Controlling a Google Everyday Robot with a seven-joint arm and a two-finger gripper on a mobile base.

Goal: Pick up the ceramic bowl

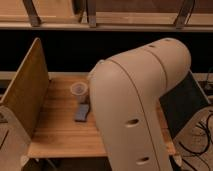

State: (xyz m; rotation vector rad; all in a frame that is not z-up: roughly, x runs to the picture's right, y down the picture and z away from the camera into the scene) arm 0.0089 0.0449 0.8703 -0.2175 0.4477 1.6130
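Note:
My big cream-coloured arm point(135, 100) fills the middle and right of the camera view. The gripper is not in view; it is hidden somewhere behind or beyond the arm. The reddish-orange ceramic bowl does not show and is most likely covered by the arm. A small translucent whitish cup point(78, 90) stands on the wooden table point(55, 130), just left of the arm. A flat blue-grey pad point(82, 113) lies in front of the cup, touching the arm's outline.
An upright wooden board point(25, 95) walls off the table's left side. A dark panel point(182, 102) stands at the right. A wooden shelf rail point(100, 22) runs across the back. Cables point(202, 132) lie on the floor at the right.

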